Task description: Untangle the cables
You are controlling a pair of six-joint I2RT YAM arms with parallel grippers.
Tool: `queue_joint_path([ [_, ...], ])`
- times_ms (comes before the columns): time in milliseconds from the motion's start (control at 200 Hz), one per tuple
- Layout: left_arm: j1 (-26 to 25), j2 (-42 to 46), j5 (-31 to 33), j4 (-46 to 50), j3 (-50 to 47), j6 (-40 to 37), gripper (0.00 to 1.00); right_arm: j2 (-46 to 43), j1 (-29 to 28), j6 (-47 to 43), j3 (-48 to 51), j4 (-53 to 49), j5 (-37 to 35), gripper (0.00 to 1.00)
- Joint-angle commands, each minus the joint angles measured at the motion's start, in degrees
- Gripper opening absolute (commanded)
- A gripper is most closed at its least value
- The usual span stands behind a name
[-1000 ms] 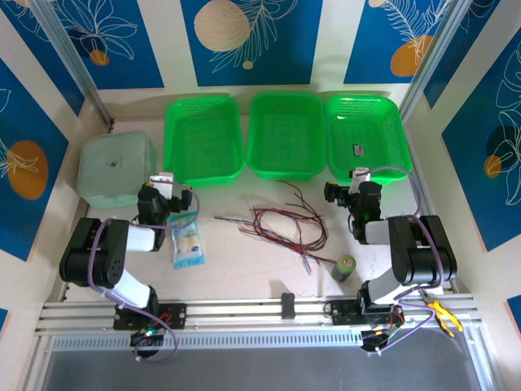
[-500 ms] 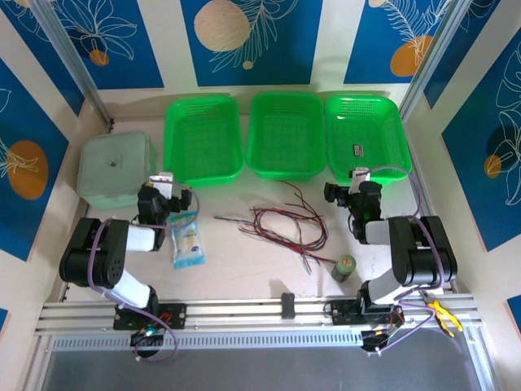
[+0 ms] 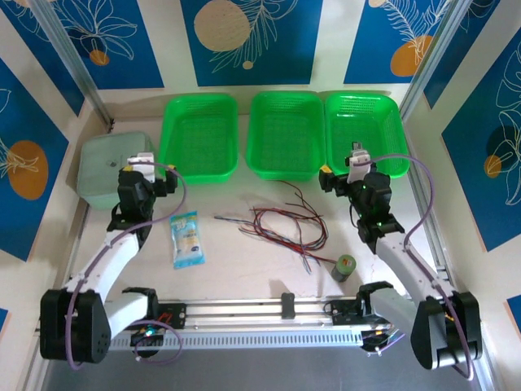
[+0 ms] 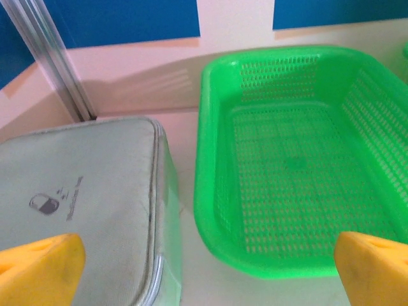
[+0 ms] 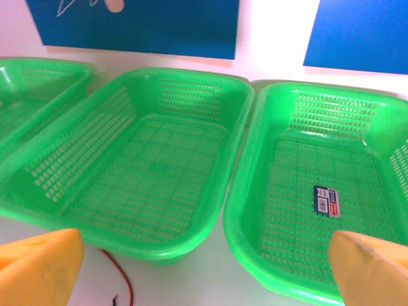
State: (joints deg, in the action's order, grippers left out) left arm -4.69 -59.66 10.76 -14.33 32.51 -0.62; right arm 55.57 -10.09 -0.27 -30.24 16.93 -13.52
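Both arms have unfolded from their tucked pose and reached out. The left pincer (image 4: pixel 204 271) now hovers by the grey zipped case (image 3: pixel 106 167) and the left basket (image 3: pixel 201 138), while the right pincer (image 5: pixel 204 261) faces the middle basket (image 3: pixel 286 134) and the right basket (image 3: pixel 366 134). Each has its yellow fingertips spread wide with nothing between them. The cables (image 3: pixel 281 224), a red, black and grey snarl, lie unmoved mid-worktop (image 3: pixel 244 265), apart from both pincers. Untangling seems not yet begun; a pincer must first turn down toward the heap.
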Motion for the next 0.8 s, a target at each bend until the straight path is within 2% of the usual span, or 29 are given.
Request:
queue_joint_path([
  [0,-1.53,3.91,-0.45,11.51,-0.38,1.85,1.00,-3.71,-1.94,-3.44,-0.10,-6.73,0.10,0.99],
  [60,-2.07,5.64,-1.38,14.79,1.02,4.82,1.00,-5.76,-3.63,-4.26,-0.21,-8.19,3.45,1.00],
  [145,-3.15,6.30,-0.44,24.07,5.60,9.10,1.00,-6.16,-7.02,-5.38,-2.12,-11.70,7.74,0.99],
  [225,-4.43,6.57,-1.65,29.94,7.88,13.51,1.00,-4.48,-12.39,-7.52,-3.52,-13.49,9.82,0.98],
  [335,-7.48,7.75,-5.02,33.08,6.40,21.12,1.00,-0.02,-20.39,-10.56,-4.25,-13.50,13.86,0.94],
  [540,-15.02,9.73,-2.79,39.87,4.09,29.24,1.00,14.45,-30.47,-15.78,-9.98,-16.64,21.09,0.77],
  [705,-15.55,9.65,-5.41,40.32,1.94,36.81,1.00,27.37,-33.04,-20.19,-19.16,-20.48,25.80,0.55],
  [795,-15.36,8.89,-8.92,37.98,0.63,39.11,1.00,33.38,-33.13,-21.88,-22.91,-19.61,28.37,0.47],
])
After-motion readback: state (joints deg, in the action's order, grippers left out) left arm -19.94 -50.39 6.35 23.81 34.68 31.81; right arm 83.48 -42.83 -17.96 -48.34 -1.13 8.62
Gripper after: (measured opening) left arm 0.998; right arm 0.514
